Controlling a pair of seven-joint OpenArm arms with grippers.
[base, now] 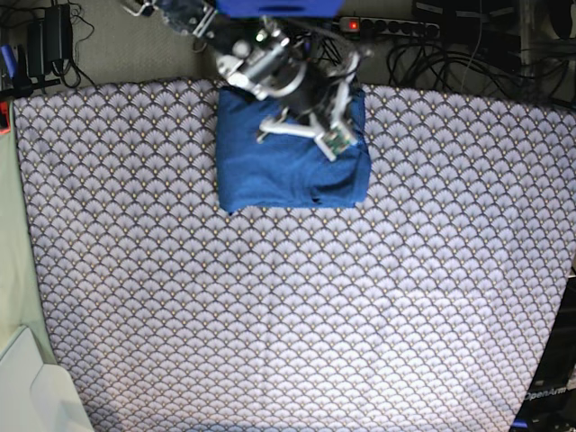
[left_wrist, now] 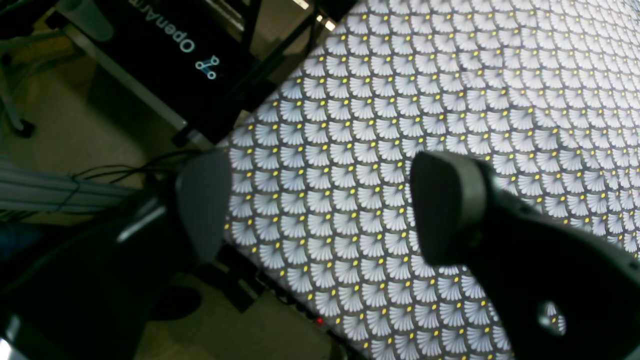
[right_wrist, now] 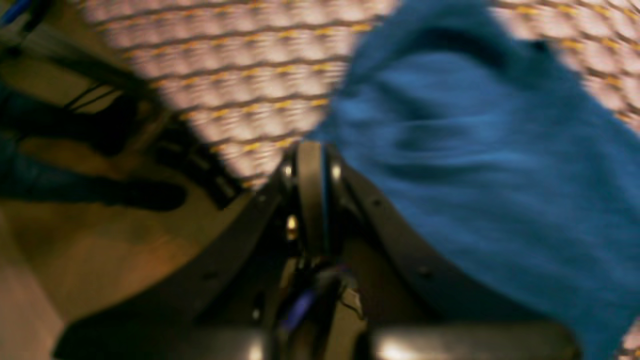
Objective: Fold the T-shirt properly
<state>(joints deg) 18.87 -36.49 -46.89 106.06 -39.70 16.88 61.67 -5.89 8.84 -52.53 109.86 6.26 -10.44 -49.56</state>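
The T-shirt (base: 292, 171) is a blue, roughly square folded bundle at the far middle of the scallop-patterned tablecloth (base: 288, 306). My right arm (base: 279, 72) reaches over its far edge. In the right wrist view the right gripper (right_wrist: 312, 165) is shut, a thin strip of blue cloth is pinched between its fingers, and the T-shirt (right_wrist: 475, 175) spreads away to the right, blurred. The left gripper (left_wrist: 325, 200) is open, its fingers (left_wrist: 450, 205) wide apart over bare tablecloth (left_wrist: 400, 100) near the table's edge, with nothing between them. No part of it shows in the base view.
A power strip (base: 387, 25) and cables lie behind the table's far edge. A white object (base: 36, 396) sits off the near left corner. In the left wrist view a black stand lettered OpenArm (left_wrist: 185, 45) and floor lie beyond the table's edge.
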